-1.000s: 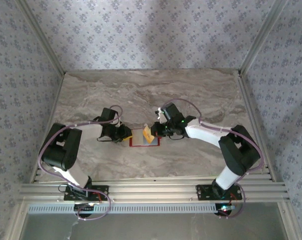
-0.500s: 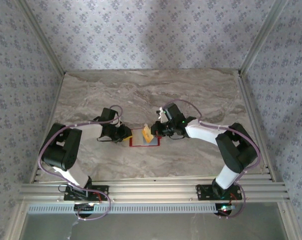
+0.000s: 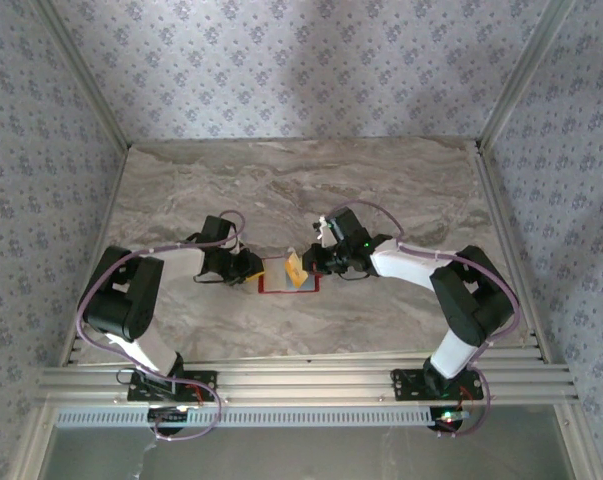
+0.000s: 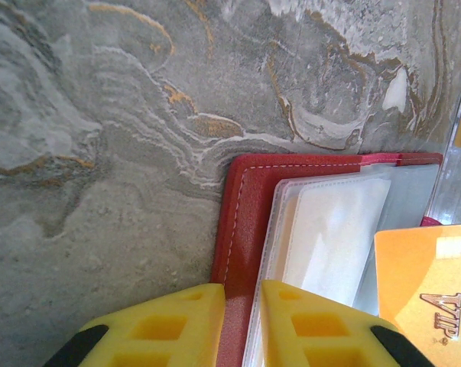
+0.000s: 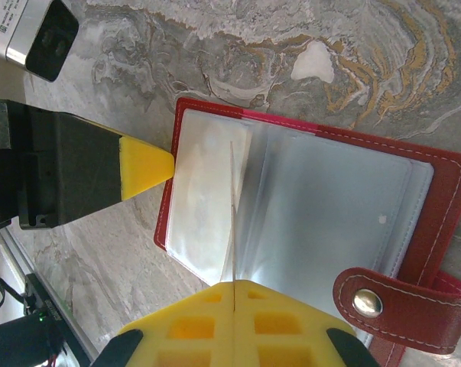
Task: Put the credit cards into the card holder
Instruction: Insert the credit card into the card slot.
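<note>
While the holder (image 3: 289, 280) lies open on the table (image 3: 311, 180), the left gripper (image 4: 241, 325) grasps its red cover edge, which runs up between the two yellow fingers (image 4: 157, 325). This grip appears intended to anchor the holder so that it cannot slide when a card is pushed in. Ahead of the left gripper and to its right, the clear sleeves (image 4: 329, 222) fan out from the cover. The right gripper (image 5: 234, 306) is clenched on one card (image 5: 232, 206), which stands on edge and projects straight ahead of the fingertips, appearing from that wrist as a thin line. The card's leading edge sits over the sleeves just beyond the right gripper; whether it has entered a pocket cannot be told. Holding the card upright and edge-first presents its narrow side to a sleeve mouth. The snap strap (image 5: 383, 302) lies flat just to the right of the right gripper, its snap end overlapping the edge of the sleeves. Ahead and to the left of the right gripper, the left fingertip (image 5: 146, 168) meets the holder's edge. The next move likely calls for tilting the card and sliding it into a sleeve. The probable risk is the card catching on a sleeve lip or buckling the plastic.
</note>
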